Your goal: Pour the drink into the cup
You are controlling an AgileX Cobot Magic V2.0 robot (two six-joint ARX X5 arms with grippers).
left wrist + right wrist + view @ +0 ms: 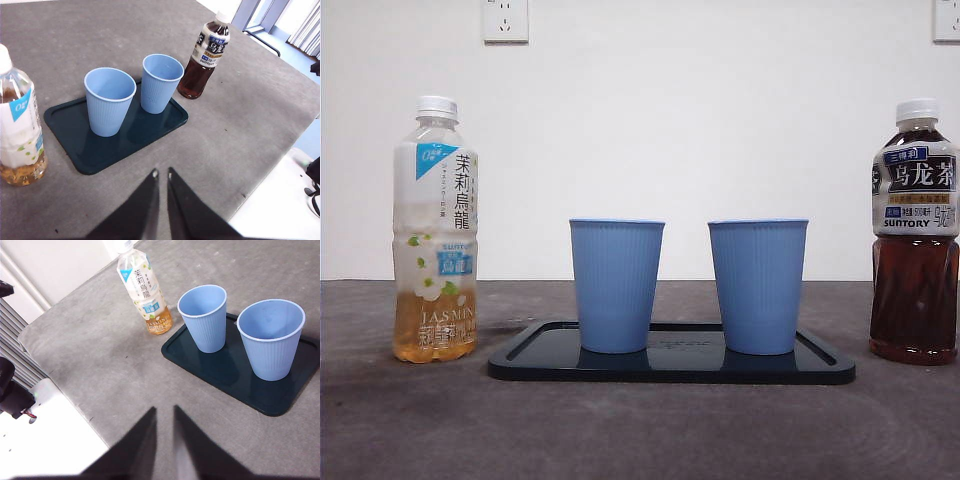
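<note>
In the front view I see two blue cups standing on a dark tray in the middle of the tabletop: the left cup and the right cup, both upright, mouths up, apart from each other. The jasmine tea bottle stands at the far left and the oolong tea bottle at the far right, each beside the tray and not touching it. Both have the cap on and the long axis vertical. No arm shows here.

In the left wrist view, the left end effector hangs above the near part of the tabletop, its jaws almost pressed together, holding nothing. Both cups look empty.

In the right wrist view, the right end effector hangs high too, with only a narrow gap between its jaws and nothing in it.

I judge that nothing is begun yet. To do it well I would spread the jaws first, take one bottle at the middle of its body, keep it vertical, and remember the cap before tilting.
</note>
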